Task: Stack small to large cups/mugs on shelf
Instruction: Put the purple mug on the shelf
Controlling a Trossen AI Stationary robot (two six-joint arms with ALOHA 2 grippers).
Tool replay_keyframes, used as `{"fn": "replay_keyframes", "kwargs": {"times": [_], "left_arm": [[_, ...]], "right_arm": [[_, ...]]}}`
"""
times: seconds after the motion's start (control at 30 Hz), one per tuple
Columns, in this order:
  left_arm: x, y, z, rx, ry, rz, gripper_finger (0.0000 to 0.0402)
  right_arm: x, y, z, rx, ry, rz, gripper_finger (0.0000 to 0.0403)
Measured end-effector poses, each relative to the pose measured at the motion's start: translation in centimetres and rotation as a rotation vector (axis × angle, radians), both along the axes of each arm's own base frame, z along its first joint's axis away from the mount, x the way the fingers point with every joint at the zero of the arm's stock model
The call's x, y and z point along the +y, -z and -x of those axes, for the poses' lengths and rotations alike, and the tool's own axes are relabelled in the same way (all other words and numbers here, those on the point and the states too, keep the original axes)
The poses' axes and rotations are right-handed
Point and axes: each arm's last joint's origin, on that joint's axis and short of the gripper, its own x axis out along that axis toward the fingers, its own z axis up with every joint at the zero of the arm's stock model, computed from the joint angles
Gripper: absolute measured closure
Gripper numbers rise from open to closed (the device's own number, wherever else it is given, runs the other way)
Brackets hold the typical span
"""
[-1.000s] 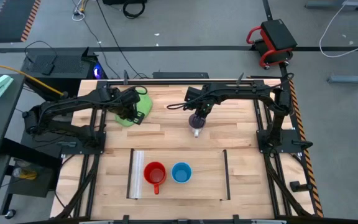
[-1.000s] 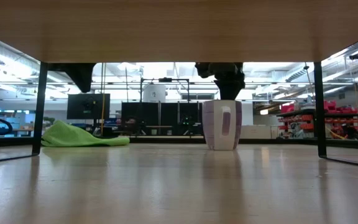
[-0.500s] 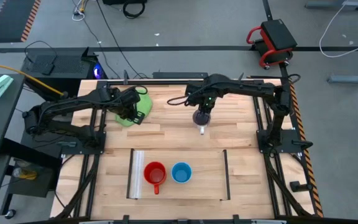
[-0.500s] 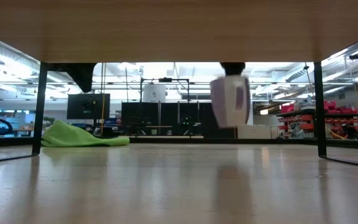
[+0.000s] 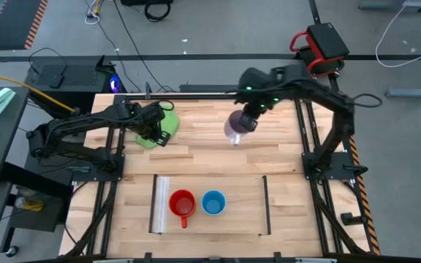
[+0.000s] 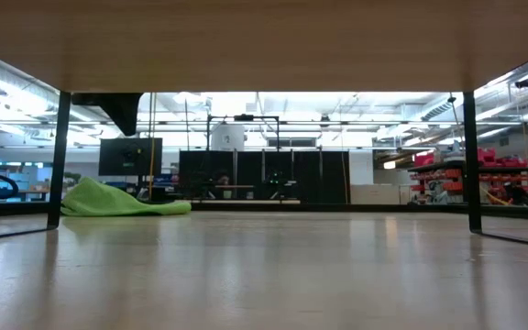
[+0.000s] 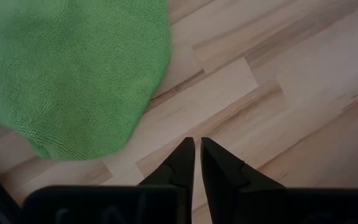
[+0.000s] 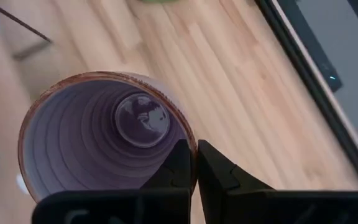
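Observation:
The translucent purple mug (image 5: pixel 234 128) (image 8: pixel 104 143) hangs high over the table's middle, with my right gripper (image 5: pixel 245 121) (image 8: pixel 196 149) shut on it. The red mug (image 5: pixel 183 204) and the blue mug (image 5: pixel 213 202) stand upright side by side on the light-wood shelf (image 5: pixel 240 215) near the table's front edge. My left gripper (image 5: pixel 154 136) (image 7: pixel 197 148) hovers shut above bare wood beside the green cloth (image 5: pixel 159 126) (image 7: pixel 73 68), with nothing between its fingers. My right gripper pinches the purple mug's rim (image 8: pixel 188 140), one finger inside the mug and one outside its wall. The fingers come from above, slanting down. The mug hangs below them, mouth up and somewhat tilted, lifted clear of the table.
The green cloth (image 6: pixel 122 200) lies crumpled at the far left of the table. The shelf has a clear strip (image 5: pixel 161 204) at its left end and a thin dark bar (image 5: pixel 265 204) at its right. Bare tabletop (image 5: pixel 218 161) lies between cloth, shelf and right arm.
My right gripper has risen steeply with the purple mug, drifting a little toward the table's far right. The mug stood on the table a second ago; it is now lifted clear and has gone up out of the low view.

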Motion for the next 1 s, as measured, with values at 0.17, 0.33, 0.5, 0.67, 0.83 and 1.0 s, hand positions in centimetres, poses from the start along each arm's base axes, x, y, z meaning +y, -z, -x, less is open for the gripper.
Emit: {"fn": "replay_keyframes", "kwargs": {"times": [0.17,0.33,0.5,0.67,0.83,1.0], "left_arm": [[0.0,0.0,0.0,0.002,0.020,-0.007,0.0370],[0.0,0.0,-0.1,0.004,0.034,-0.012,0.0376],[0.0,0.0,-0.1,0.004,0.034,-0.011,0.0374],[0.0,0.0,-0.1,0.004,0.034,-0.011,0.0370],[0.0,0.0,-0.1,0.004,0.033,-0.011,0.0377],[0.0,0.0,-0.1,0.003,0.027,-0.009,0.0376]], "right_arm": [[3.1,-1.9,2.7,-0.086,0.033,-0.057,0.0393],[7.0,-2.3,4.1,-0.118,0.025,-0.132,0.0393],[11.3,-1.5,4.5,-0.081,-0.015,-0.198,0.0393],[14.8,-0.3,4.9,-0.031,-0.038,-0.211,0.0393],[17.0,0.8,4.5,-0.007,-0.024,-0.172,0.0393],[18.9,2.3,3.1,0.052,-0.058,-0.145,0.0393]]}}
